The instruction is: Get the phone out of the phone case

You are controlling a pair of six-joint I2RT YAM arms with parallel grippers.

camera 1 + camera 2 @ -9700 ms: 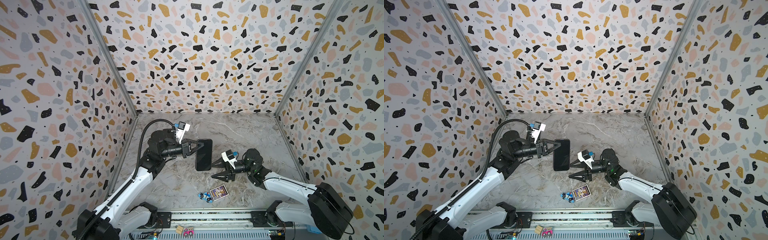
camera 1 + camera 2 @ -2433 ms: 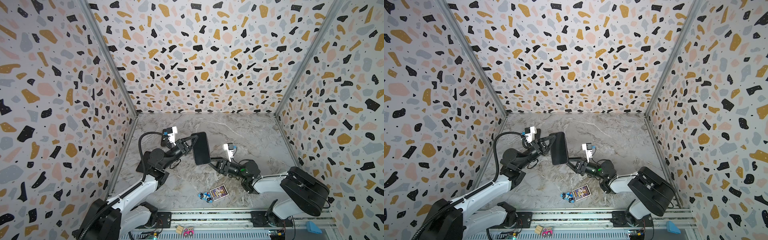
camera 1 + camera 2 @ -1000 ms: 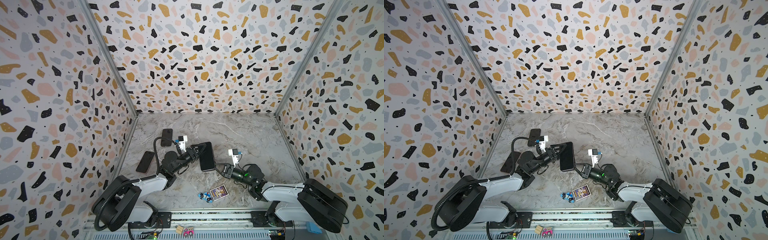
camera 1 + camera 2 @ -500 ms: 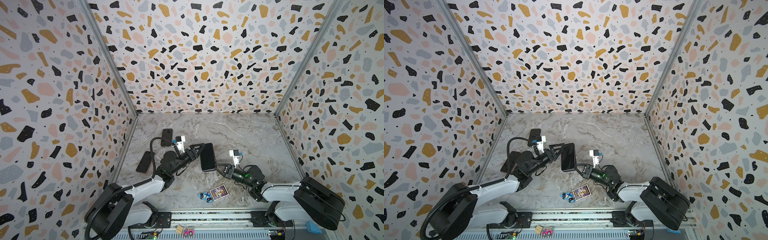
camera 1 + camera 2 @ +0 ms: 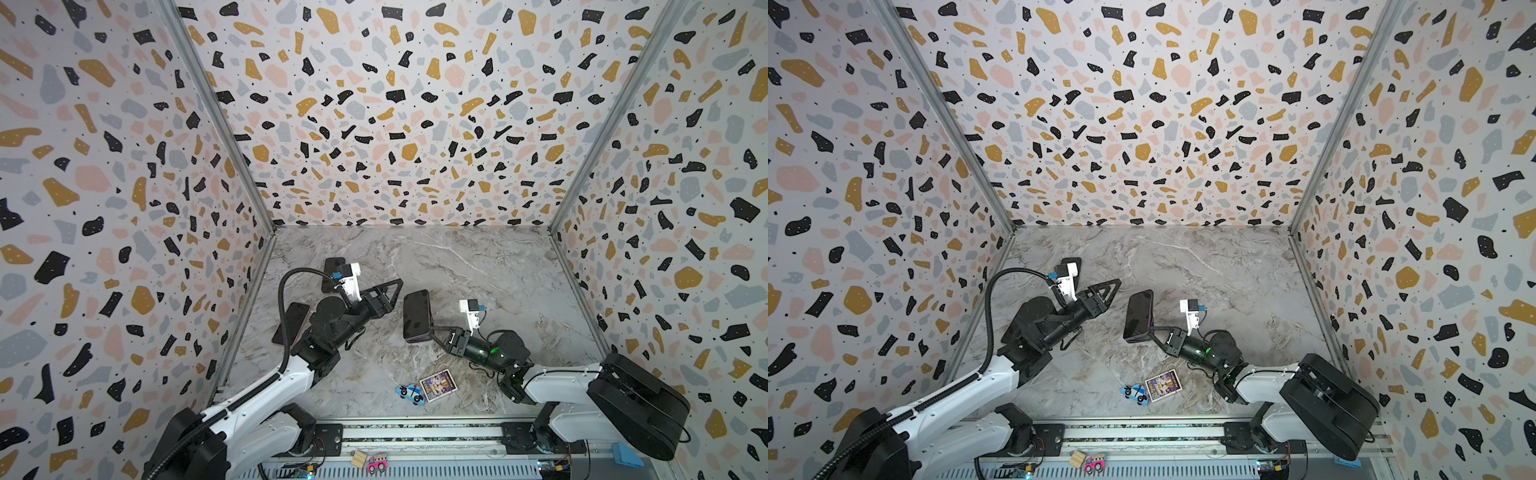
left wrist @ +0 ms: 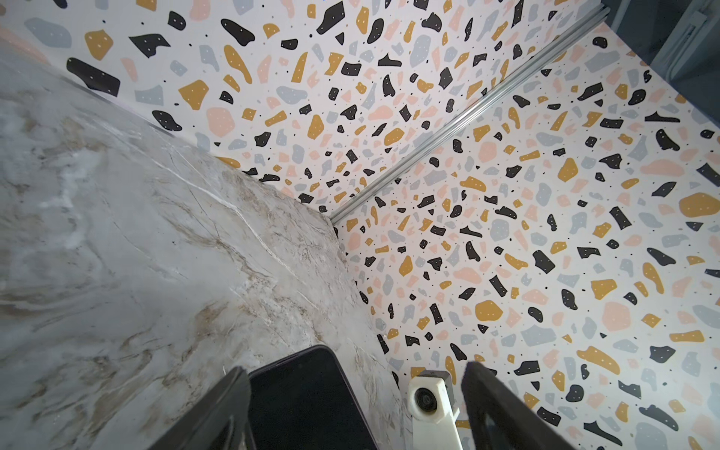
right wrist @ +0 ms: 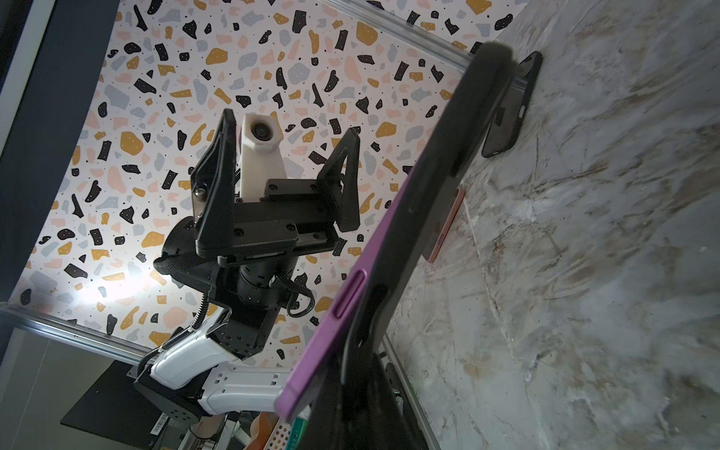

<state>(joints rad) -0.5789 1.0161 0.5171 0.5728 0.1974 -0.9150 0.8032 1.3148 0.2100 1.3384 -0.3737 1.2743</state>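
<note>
**Cased phone clamped by the right arm, left jaws wide and empty**

The phone (image 5: pixel 417 313) is held in the air over the middle of the marble table (image 5: pixel 478 266), tilted, with its dark screen turned up and to the left. The purple case (image 7: pixel 350 304) is on it: its rim and side button show clearly in the right wrist view.

The right gripper (image 5: pixel 433 331) reaches in from the near right and has its jaws pinched tight on the near right edge of the cased phone, one finger on each face.

The left gripper (image 5: pixel 395 296) hangs just left of the phone, apart from it in both top views. Its jaws are spread wide with nothing between them, and the tips point toward the screen.

Farther left, a black empty case (image 5: pixel 329 266) lies flat, partly hidden behind the left wrist camera. A second dark slab (image 5: pixel 293 322) lies by the left wall; whether it is a phone or a case cannot be told.

Near the front edge, a toy police car (image 5: pixel 409 394) lies touching a picture card (image 5: pixel 438 384), well apart from the phone.
</note>
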